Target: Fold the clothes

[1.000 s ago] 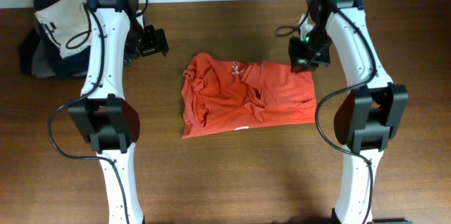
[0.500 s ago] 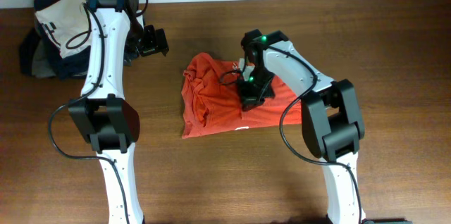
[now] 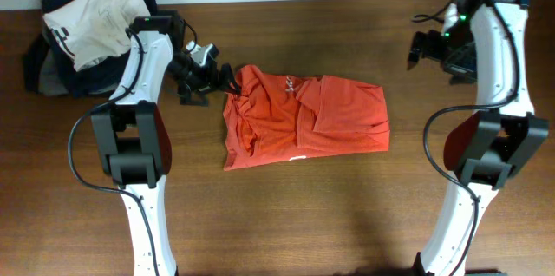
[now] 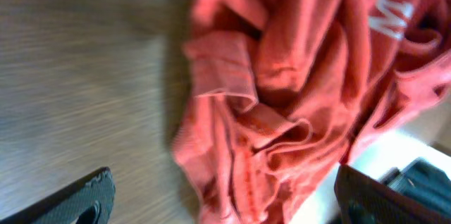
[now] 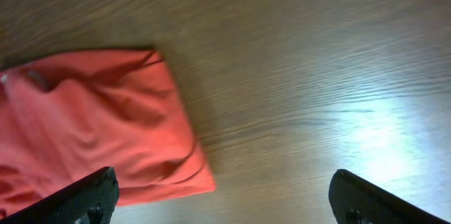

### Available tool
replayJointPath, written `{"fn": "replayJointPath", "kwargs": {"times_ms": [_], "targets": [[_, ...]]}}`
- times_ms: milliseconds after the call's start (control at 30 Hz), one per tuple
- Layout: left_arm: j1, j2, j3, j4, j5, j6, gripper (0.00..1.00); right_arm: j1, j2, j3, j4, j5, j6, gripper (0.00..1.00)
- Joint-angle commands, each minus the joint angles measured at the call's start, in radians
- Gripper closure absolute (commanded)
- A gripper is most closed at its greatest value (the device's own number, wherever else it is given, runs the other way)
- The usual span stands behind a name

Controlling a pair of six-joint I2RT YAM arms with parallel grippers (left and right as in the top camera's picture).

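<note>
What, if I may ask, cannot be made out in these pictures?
- Left wrist: the lettering on the t-shirt is blurred and cut off by the top edge; overhead it is too small.
- Overhead: whether the left fingers touch the t-shirt's edge, too small to tell.
- Overhead: the dark garments, mostly covered by the white garment.

The overhead camera looks straight down on the table (image 3: 347, 215), with my arm bases toward 6 o'clock. My left wrist camera sits close over the crumpled 9 o'clock end of the t-shirt (image 3: 303, 124), with my left fingertips (image 4: 84, 199) in the frame's bottom corners. My right wrist camera looks down from farther off and catches the t-shirt's 3 o'clock end at 8 o'clock in its frame. All three views share the t-shirt.
</note>
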Motion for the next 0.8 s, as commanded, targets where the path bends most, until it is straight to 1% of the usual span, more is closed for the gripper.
{"fn": "replayJointPath", "kwargs": {"times_ms": [0,100,133,200,233,267,300,333,367,400,433,467,500,533,567,667,733,767], "targets": [[-0.003,0.002,-0.094,0.045,0.117,0.065,0.01,-0.005,-0.011,0.014,-0.003,0.015,0.008,0.01],[-0.026,0.002,-0.181,0.102,0.116,0.042,0.01,0.007,-0.011,0.014,-0.003,0.015,0.008,0.01],[-0.041,0.002,-0.204,0.134,0.116,0.002,0.01,0.008,-0.011,0.014,-0.003,0.015,0.008,0.01],[-0.096,0.002,-0.228,0.216,0.063,-0.114,0.01,0.008,-0.011,0.014,-0.004,0.015,0.008,0.01],[-0.125,0.002,-0.228,0.237,0.061,-0.125,0.03,0.008,-0.011,0.014,-0.007,0.015,0.008,0.01],[-0.156,0.002,-0.228,0.252,-0.002,-0.187,0.20,0.008,-0.011,0.014,-0.014,0.015,0.008,0.01],[-0.169,0.002,-0.228,0.256,-0.069,-0.240,0.31,0.008,-0.011,0.014,-0.019,0.015,0.008,0.01],[-0.177,0.002,-0.228,0.255,-0.142,-0.304,0.59,0.008,-0.011,0.014,-0.024,0.015,0.008,0.01],[-0.177,0.002,-0.228,0.251,-0.183,-0.354,0.86,0.008,-0.011,0.014,-0.029,0.015,0.008,0.01],[-0.169,0.001,-0.225,0.251,-0.188,-0.390,0.99,0.008,-0.011,0.014,-0.034,0.015,0.008,0.01],[-0.154,0.001,-0.212,0.240,-0.203,-0.390,0.99,0.008,-0.011,0.014,-0.037,0.015,0.008,0.01],[-0.139,0.001,-0.182,0.199,-0.264,-0.397,0.99,0.008,-0.011,0.014,-0.039,0.015,0.008,0.01],[-0.111,0.001,-0.112,0.105,-0.391,-0.416,0.99,0.008,-0.011,0.014,-0.042,0.015,0.008,0.01],[-0.093,0.001,-0.037,0.029,-0.470,-0.415,0.99,0.008,-0.011,0.014,-0.044,0.015,0.008,0.01],[-0.074,0.001,0.090,-0.063,-0.536,-0.404,0.99,0.008,-0.011,0.014,-0.045,0.015,0.008,0.01],[-0.070,0.001,0.356,-0.188,-0.536,-0.328,0.99,0.009,-0.011,0.014,-0.048,0.011,0.008,0.02],[-0.090,0.001,0.452,-0.245,-0.530,-0.327,0.99,0.009,-0.011,0.014,-0.048,-0.023,0.008,0.01],[-0.115,0.001,0.470,-0.261,-0.467,-0.327,0.99,0.009,-0.011,0.014,-0.048,-0.042,0.008,0.01]]}}
